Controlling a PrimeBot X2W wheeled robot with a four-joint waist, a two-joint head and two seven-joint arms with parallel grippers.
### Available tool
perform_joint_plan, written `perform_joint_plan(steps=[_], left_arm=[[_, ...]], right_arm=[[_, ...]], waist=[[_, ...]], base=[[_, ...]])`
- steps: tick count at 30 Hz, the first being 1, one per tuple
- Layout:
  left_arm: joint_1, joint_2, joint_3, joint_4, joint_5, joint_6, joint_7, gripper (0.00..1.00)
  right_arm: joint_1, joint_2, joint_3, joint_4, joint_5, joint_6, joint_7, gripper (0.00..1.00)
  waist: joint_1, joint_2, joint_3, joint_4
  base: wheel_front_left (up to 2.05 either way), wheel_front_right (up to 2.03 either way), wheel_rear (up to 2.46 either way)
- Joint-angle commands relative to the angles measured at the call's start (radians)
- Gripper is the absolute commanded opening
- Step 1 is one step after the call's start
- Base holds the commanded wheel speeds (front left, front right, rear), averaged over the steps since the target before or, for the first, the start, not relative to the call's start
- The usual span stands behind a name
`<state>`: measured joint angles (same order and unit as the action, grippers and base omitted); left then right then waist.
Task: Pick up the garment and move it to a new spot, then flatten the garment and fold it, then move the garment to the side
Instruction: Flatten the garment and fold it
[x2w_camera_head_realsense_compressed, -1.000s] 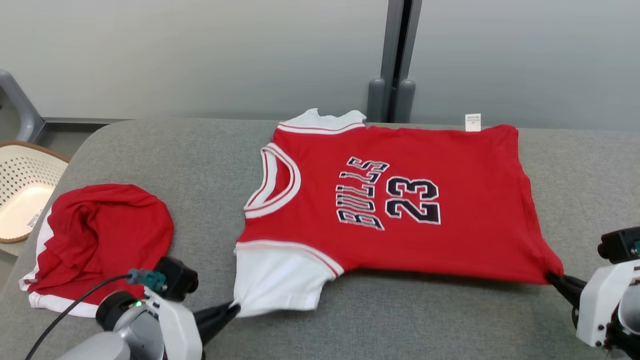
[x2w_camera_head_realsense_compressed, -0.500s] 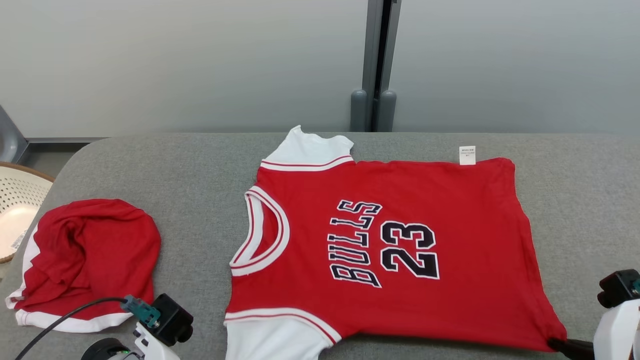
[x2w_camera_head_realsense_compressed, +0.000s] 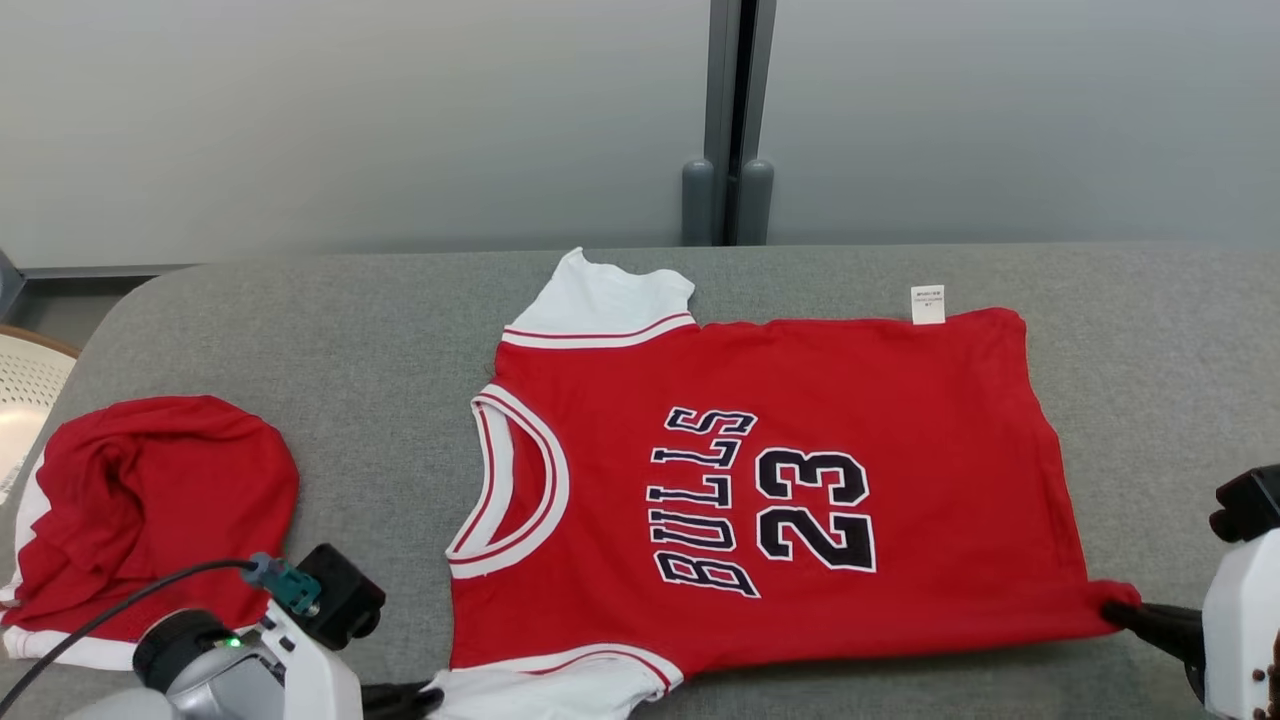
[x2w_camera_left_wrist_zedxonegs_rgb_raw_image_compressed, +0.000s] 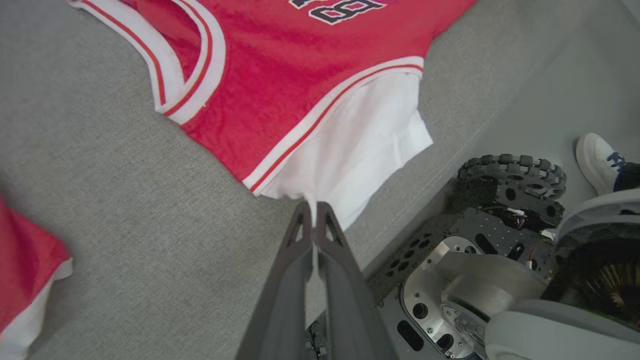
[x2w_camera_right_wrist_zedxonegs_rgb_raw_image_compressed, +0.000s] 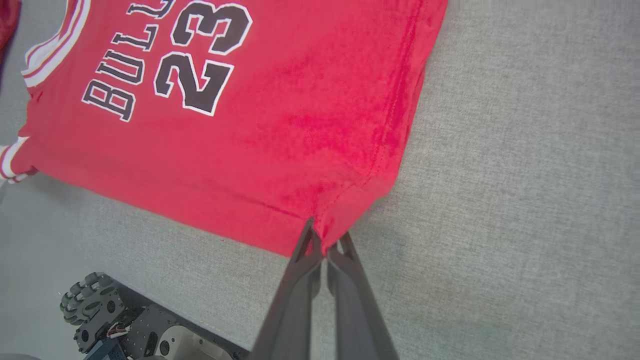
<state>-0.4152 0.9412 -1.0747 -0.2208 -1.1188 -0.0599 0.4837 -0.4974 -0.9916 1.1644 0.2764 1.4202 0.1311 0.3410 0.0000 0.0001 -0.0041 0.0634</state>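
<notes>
The garment (x2w_camera_head_realsense_compressed: 780, 470) is a red jersey with white sleeves and "BULLS 23" on it, spread flat on the grey table (x2w_camera_head_realsense_compressed: 300, 330). My left gripper (x2w_camera_head_realsense_compressed: 420, 695) is shut on the edge of the near white sleeve (x2w_camera_left_wrist_zedxonegs_rgb_raw_image_compressed: 345, 150), at the bottom of the head view. In the left wrist view the gripper (x2w_camera_left_wrist_zedxonegs_rgb_raw_image_compressed: 314, 207) pinches that sleeve close to the table's near edge. At the lower right, my right gripper (x2w_camera_head_realsense_compressed: 1115, 610) is shut on the jersey's near hem corner (x2w_camera_right_wrist_zedxonegs_rgb_raw_image_compressed: 350, 200). The right wrist view shows its tips (x2w_camera_right_wrist_zedxonegs_rgb_raw_image_compressed: 325, 240) closed on the red cloth.
A second red and white garment (x2w_camera_head_realsense_compressed: 150, 500) lies crumpled at the table's left end. A pale perforated basket (x2w_camera_head_realsense_compressed: 25, 390) stands beyond that end. My wheeled base (x2w_camera_left_wrist_zedxonegs_rgb_raw_image_compressed: 510, 175) and a person's white shoe (x2w_camera_left_wrist_zedxonegs_rgb_raw_image_compressed: 597, 160) are below the near edge. A grey post (x2w_camera_head_realsense_compressed: 728, 120) stands behind the table.
Both grippers have drawn the jersey toward the table's near edge, and it lies flatter. The head camera has also shifted, so everything sits further left.
</notes>
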Motion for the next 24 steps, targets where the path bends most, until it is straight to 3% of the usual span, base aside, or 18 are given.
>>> perform_joint_plan(steps=[1,12,24], left_arm=[[-0.028,-0.007,0.003,0.009,0.026,0.001,-0.004,0.0],[-0.183,-0.112,0.046,0.131,0.148,-0.011,-0.052,0.0],[-0.363,-0.256,0.038,0.397,0.292,-0.052,-0.171,0.0]], right_arm=[[-0.022,0.009,-0.008,0.007,-0.007,-0.001,0.006,0.0],[-0.137,0.061,-0.038,0.1,-0.033,-0.001,0.027,0.0],[-0.222,0.133,-0.044,0.209,-0.044,-0.001,0.037,0.0]], waist=[[0.0,-0.0001,0.019,-0.002],[0.0,-0.0001,0.115,0.004],[0.0,-0.0001,0.203,0.003]], base=[[0.0,0.0,0.0],[0.0,0.0,0.0],[0.0,0.0,0.0]])
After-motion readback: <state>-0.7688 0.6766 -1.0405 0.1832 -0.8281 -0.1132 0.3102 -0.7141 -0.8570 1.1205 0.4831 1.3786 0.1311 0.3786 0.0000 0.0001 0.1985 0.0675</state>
